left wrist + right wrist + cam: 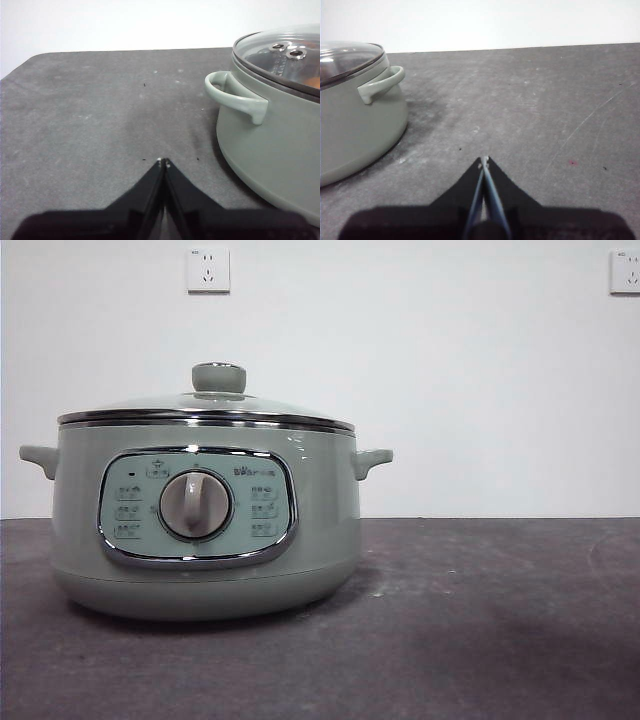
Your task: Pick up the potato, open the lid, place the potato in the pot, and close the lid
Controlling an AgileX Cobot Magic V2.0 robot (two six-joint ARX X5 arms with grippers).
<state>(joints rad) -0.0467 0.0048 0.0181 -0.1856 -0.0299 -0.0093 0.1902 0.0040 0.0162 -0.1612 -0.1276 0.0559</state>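
The sage-green pot (320, 530) stands left of centre on the dark table, dial facing the front view. The glass lid (205, 405) sits closed on it, knob (218, 377) on top. In the left wrist view an orange-brown patch (313, 82) shows through the lid (260, 47), inside the pot (270, 150); it looks like the potato. My left gripper (163, 161) is shut and empty, low over the table, apart from one pot handle (235, 97). My right gripper (484, 159) is shut and empty, off the pot's (355, 130) other side. Neither gripper shows in the front view.
The dark grey table mat (500, 620) stretches to the right of the pot. A white wall with two sockets (208, 270) stands behind. The mat's far edge (125, 51) shows in both wrist views.
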